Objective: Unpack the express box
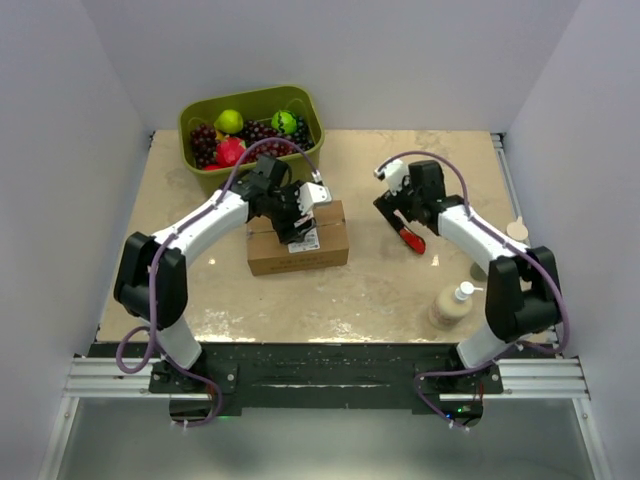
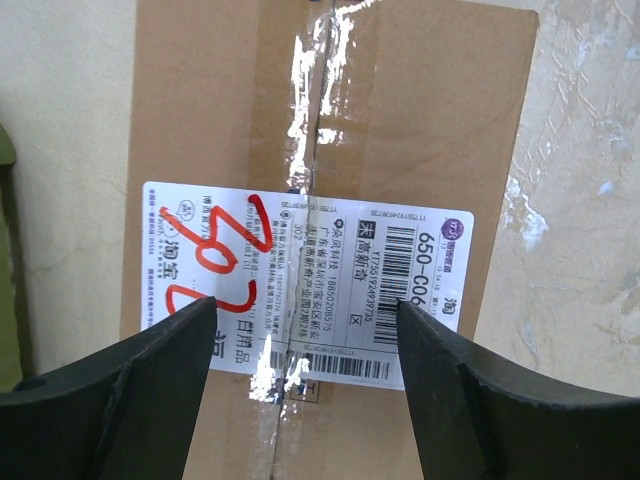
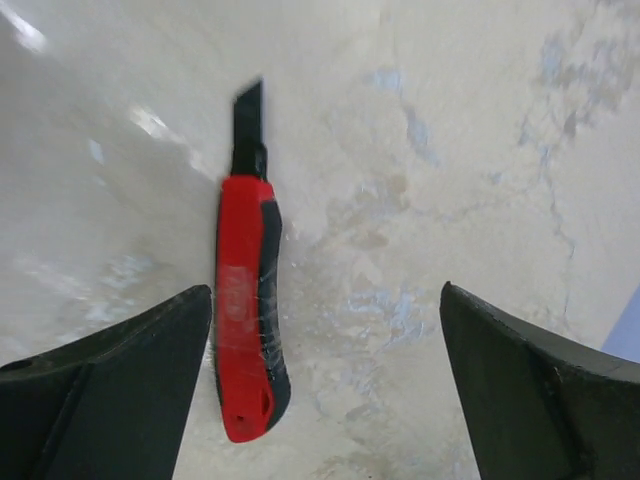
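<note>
While the express box (image 1: 322,252) lies flat on the table (image 1: 390,290), long axis running left to right and label up, your left tool (image 2: 305,310) hangs over it, jaws spread, grasping nothing. Your right tool (image 3: 325,300) gapes above the red knife (image 3: 250,300), not gripping it. Behind the box, the green bin (image 1: 250,97) holds grapes (image 1: 205,140) and other fruit.

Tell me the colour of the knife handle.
The knife handle is red with a black edge; right wrist view.
</note>
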Motion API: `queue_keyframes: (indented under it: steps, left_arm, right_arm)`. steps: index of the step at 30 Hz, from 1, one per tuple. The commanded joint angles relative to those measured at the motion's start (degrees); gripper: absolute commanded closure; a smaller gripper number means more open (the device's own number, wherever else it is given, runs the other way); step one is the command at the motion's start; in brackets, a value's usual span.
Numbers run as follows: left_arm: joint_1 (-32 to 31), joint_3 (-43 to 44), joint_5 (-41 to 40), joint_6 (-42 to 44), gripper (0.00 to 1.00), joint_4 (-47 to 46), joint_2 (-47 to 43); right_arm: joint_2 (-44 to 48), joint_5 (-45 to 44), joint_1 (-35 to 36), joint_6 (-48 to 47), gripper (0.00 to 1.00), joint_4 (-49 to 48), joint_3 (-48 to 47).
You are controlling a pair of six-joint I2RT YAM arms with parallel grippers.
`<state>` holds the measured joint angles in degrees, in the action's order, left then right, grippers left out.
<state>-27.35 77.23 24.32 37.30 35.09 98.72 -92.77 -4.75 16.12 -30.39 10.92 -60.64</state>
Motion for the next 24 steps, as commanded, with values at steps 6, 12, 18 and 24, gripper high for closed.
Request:
queue_keyframes:
  steps: [6,12,18,24]
  left_arm:
    - [1.5,2.4,-1.7,4.1,0.20,-5.1,-2.7]
    - [1.3,-1.8,-4.5,10.0,0.20,-7.6,-3.3]
    - [1.3,-5.4,-5.9,13.1,0.20,-9.3,-4.1]
    - [0.8,-8.4,-11.5,12.5,0.24,-12.7,-4.4]
  right_arm:
    - [2.4,31.3,1.3,27.3,0.01,9.3,-10.3]
    - [-2.1,36.3,3.8,30.8,0.01,4.4,-10.2]
    - [-4.8,41.1,6.5,31.7,0.01,4.0,-10.4]
    - [-6.1,36.9,8.7,31.3,0.01,4.2,-7.0]
